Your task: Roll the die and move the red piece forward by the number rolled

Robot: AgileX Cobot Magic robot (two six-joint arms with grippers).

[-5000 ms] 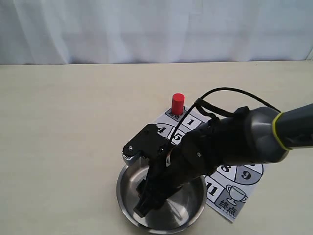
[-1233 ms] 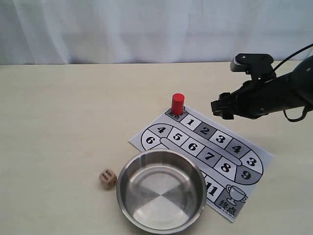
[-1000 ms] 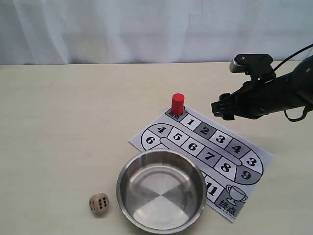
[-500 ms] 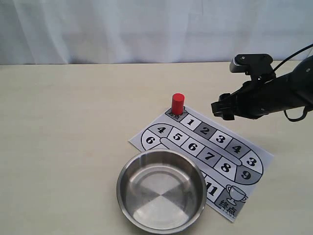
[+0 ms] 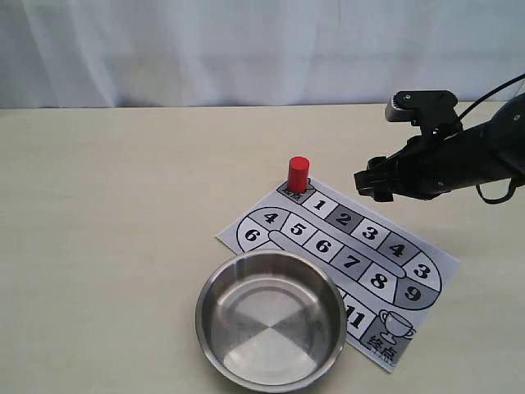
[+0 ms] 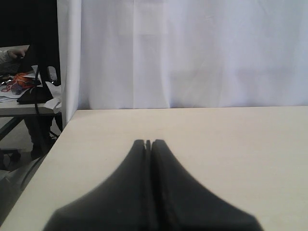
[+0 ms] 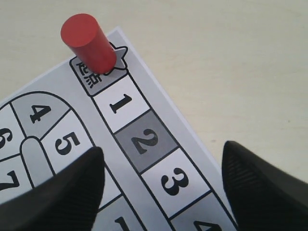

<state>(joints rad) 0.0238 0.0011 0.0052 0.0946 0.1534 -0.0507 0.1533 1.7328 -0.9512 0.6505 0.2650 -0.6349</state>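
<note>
The red piece (image 5: pixel 298 174) stands upright on the start square at the far end of the numbered board (image 5: pixel 371 235). My right gripper (image 5: pixel 373 184) hovers open to the right of the piece, above the board's far edge. In the right wrist view the red piece (image 7: pixel 89 43) is ahead of the open right gripper (image 7: pixel 162 147), with board squares 2 and 3 (image 7: pixel 144 140) between the fingers. My left gripper (image 6: pixel 148 142) is shut on nothing over bare table and is absent from the exterior view. The die is out of view.
An empty steel bowl (image 5: pixel 206 289) sits at the near edge, overlapping the board's near-left edge. A white curtain (image 5: pixel 246 49) backs the table. In the left wrist view the table's side edge (image 6: pixel 53 144) drops to a cluttered room.
My right arm lifted out of the bowl and swung right, to beside the red piece. The die lay left of the bowl, rolled toward the near edge, then left the view.
</note>
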